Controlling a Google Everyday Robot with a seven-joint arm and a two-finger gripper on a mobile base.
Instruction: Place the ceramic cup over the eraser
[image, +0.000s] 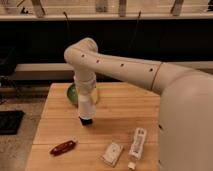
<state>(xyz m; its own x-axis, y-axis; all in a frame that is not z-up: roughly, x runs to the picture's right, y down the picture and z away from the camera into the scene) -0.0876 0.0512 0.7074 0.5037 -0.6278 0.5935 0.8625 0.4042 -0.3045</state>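
Observation:
The white ceramic cup (86, 107) hangs upright, wide end down, in my gripper (86, 95) at the end of the large white arm. The gripper is shut on the cup's upper part, above the left middle of the wooden table (125, 112). The black eraser (86, 121) shows only as a dark edge right under the cup's lower rim. The cup covers most of it. I cannot tell whether the rim touches the table.
A green bowl (72, 93) sits just behind the cup, partly hidden by the arm. A red object (63, 147) lies at the front left. A flat white card (112, 153) and a long white remote-like stick (137, 142) lie at the front right.

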